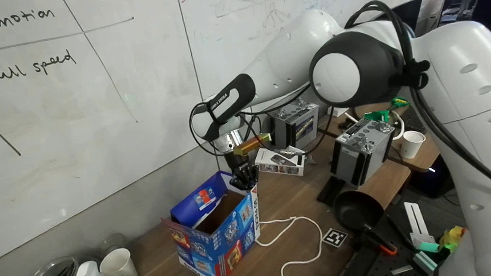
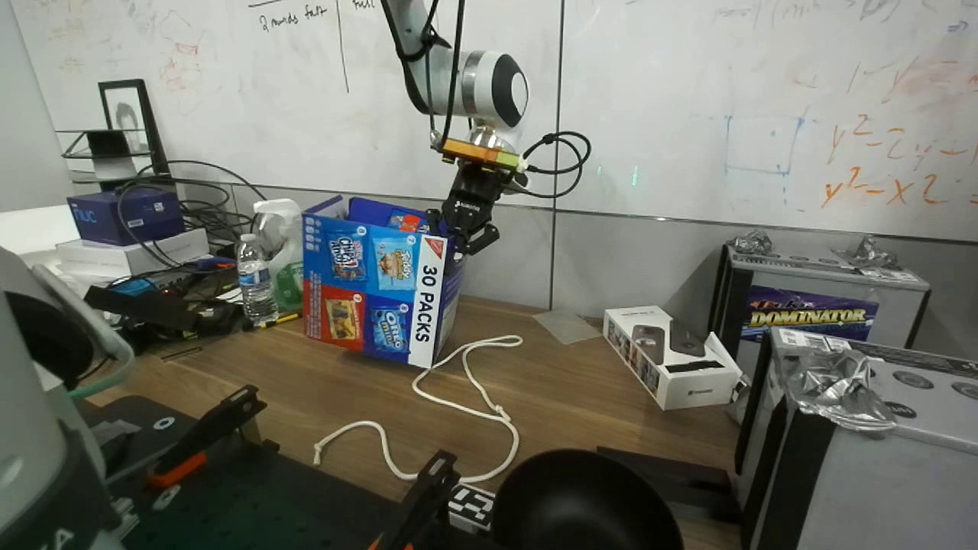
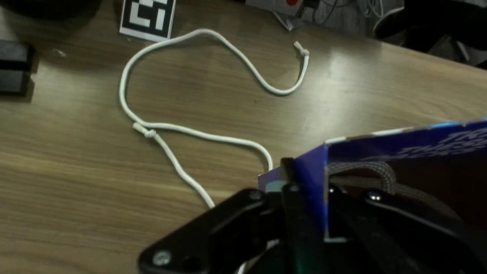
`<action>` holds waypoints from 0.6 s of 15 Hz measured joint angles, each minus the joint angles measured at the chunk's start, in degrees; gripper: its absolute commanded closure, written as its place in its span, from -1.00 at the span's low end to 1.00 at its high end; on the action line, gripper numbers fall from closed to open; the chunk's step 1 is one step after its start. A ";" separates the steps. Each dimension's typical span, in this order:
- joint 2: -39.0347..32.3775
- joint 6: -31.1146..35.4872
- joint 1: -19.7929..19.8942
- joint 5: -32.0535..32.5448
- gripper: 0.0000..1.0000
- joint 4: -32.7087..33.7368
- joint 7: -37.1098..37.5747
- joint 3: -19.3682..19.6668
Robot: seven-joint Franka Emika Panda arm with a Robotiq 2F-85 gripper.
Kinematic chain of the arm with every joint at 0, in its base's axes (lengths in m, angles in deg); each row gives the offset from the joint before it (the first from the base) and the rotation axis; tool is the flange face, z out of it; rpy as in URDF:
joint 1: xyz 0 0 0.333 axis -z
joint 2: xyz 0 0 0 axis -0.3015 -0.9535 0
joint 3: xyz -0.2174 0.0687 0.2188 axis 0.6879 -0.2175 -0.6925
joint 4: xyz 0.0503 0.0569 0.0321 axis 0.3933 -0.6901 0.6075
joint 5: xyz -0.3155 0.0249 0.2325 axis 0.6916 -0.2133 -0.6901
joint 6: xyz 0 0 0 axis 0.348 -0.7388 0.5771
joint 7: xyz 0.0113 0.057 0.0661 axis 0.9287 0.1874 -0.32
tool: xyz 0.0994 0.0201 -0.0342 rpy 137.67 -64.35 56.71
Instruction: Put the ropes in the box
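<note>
Ropes (image 3: 205,135) look light and limp; I'd take the knot (image 3: 150,133), right of the box (image 2: 374,290) in both exterior views. My gripper (image 3: 312,196) pinches the box's wall (image 3: 317,167).

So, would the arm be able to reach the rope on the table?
Probably yes: the white rope lies largely uncovered beside the box, though the jaws, seemingly closed on its wall, must first let go.

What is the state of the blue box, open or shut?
Open: an exterior view looks into the blue box, and the wrist view shows rope inside.
</note>
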 measured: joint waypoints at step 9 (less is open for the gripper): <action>6.66 3.58 -1.03 -0.74 0.97 -7.00 -3.67 -3.75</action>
